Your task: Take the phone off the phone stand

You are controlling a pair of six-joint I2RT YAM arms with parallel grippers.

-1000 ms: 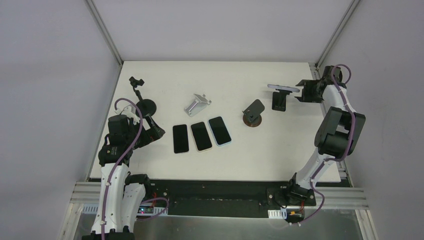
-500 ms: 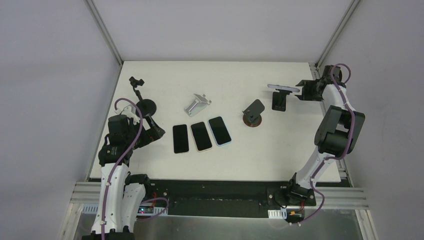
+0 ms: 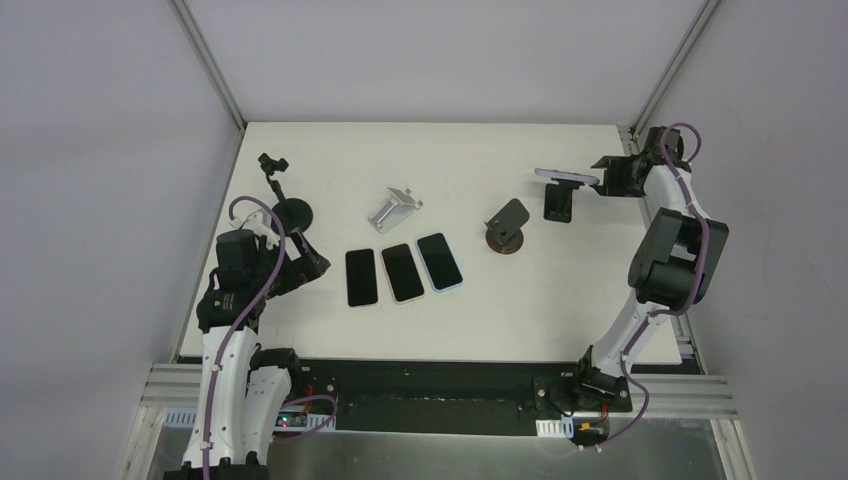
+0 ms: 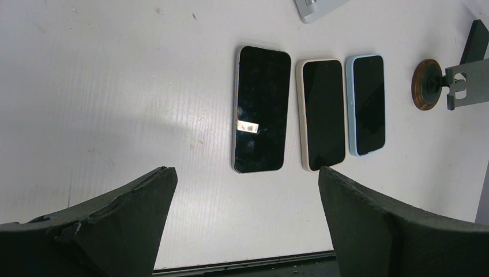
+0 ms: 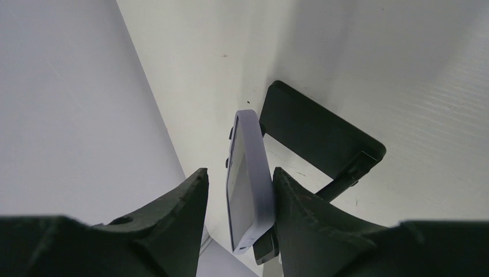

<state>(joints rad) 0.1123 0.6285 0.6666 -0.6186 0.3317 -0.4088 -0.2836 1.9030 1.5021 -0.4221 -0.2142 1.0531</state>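
A phone in a pale lilac case [image 3: 566, 176] rests horizontally on a black phone stand [image 3: 559, 206] at the back right of the table. My right gripper [image 3: 604, 180] is at the phone's right end. In the right wrist view the phone [image 5: 249, 179] stands edge-on between my open right gripper's [image 5: 239, 174] fingers. The right finger touches the phone's back; a gap shows on the screen side. The stand [image 5: 323, 138] is behind it. My left gripper [image 3: 312, 262] is open and empty at the left, and shows in the left wrist view [image 4: 245, 170].
Three phones [image 3: 361, 277] [image 3: 403, 271] [image 3: 439, 261] lie flat side by side mid-table. A silver stand [image 3: 393, 210], a stand on a round wooden base [image 3: 508, 225] and a black gooseneck holder [image 3: 283, 190] sit further back. The right wall is close to my right arm.
My right gripper has shifted very slightly at the phone's end. The phone, the stand and the left arm have not moved.
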